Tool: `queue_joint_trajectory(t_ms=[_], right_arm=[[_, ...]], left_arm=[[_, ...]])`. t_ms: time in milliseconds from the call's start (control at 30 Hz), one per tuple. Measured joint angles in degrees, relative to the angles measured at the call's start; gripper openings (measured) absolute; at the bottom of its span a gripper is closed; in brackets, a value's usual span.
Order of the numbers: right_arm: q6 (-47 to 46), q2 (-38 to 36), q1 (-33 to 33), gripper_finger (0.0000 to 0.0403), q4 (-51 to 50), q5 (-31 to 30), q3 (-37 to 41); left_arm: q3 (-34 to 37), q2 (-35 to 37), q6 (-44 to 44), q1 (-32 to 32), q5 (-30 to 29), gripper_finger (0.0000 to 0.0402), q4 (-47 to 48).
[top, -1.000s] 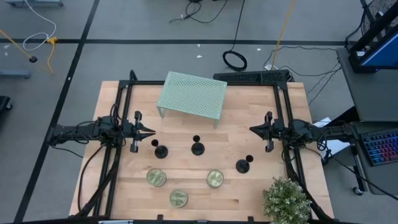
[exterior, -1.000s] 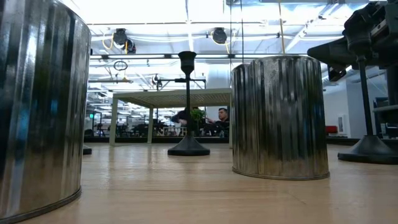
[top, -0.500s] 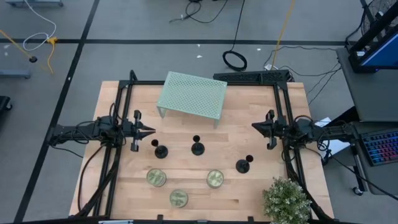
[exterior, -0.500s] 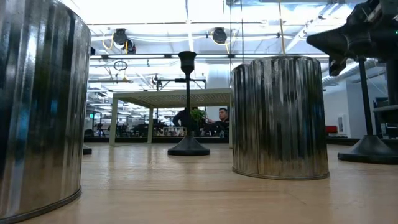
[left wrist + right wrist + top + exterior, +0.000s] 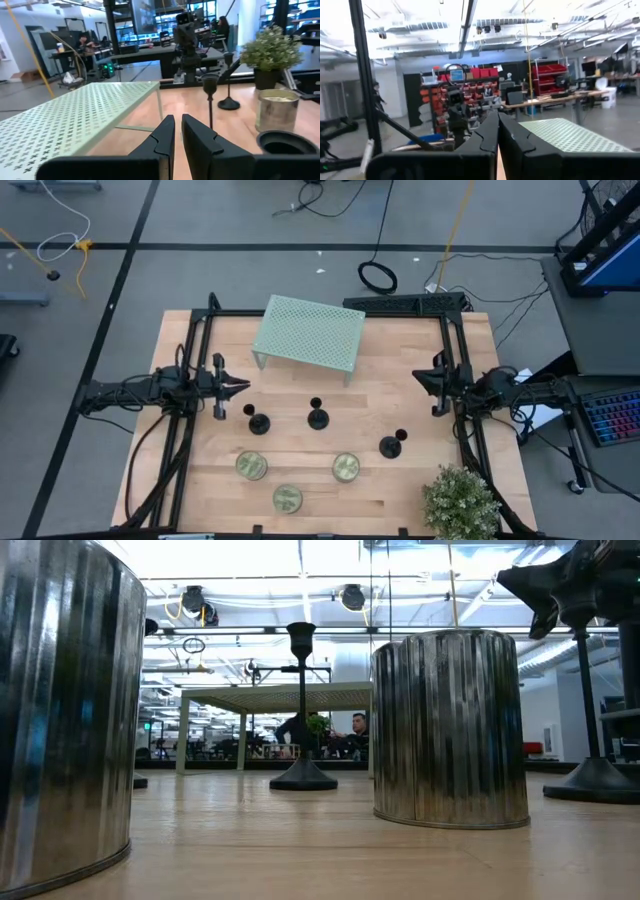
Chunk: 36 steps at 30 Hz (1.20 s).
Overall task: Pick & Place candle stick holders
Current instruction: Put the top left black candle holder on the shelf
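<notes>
Candle stick holders stand upright in a row across the tabletop (image 5: 400, 385). High view: left holder (image 5: 258, 423) lies just beside the left end effector (image 5: 240, 385), nearer than the right end effector (image 5: 420, 377) is to right holder (image 5: 390, 446). Left wrist view: fingers (image 5: 165, 135) nearly together. Right wrist view: closed, empty.

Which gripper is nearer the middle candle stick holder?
Left. The left gripper is up-left of the middle candle stick holder; the right gripper sits farther, up-right.
</notes>
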<state>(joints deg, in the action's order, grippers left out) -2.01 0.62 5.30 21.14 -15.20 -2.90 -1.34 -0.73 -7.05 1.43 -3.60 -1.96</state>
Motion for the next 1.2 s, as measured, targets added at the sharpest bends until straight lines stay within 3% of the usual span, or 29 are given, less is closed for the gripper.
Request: queue_joint_trajectory(t_ms=[333, 500, 667, 933, 1200], right_arm=[[0.8, 1.7, 0.0, 0.0007, -0.3, 0.3, 0.0], [1.8, 5.8, 0.0, 0.0036, 1.5, 0.3, 0.0], [2.8, 11.7, 0.0, 0.0090, 10.6, 0.4, 0.0], [6.2, 22.5, 0.0, 0.0160, 30.0, 7.8, -0.6], [10.0, 31.8, 0.0, 0.0175, 35.8, 7.9, -6.8]], left_arm=[[0.0, -0.4, -2.8, 0.0, 3.6, 0.0042, -6.9], [0.0, -2.2, 0.1, 0.0, 3.0, 0.0042, -11.6], [0.0, -3.9, 0.2, 0.0, -0.8, 0.0042, -16.7], [-0.5, -7.2, 3.0, 0.0, 5.0, 0.0046, -16.8], [-11.4, -17.3, -0.1, -1.8, 5.1, 0.0145, -9.0]])
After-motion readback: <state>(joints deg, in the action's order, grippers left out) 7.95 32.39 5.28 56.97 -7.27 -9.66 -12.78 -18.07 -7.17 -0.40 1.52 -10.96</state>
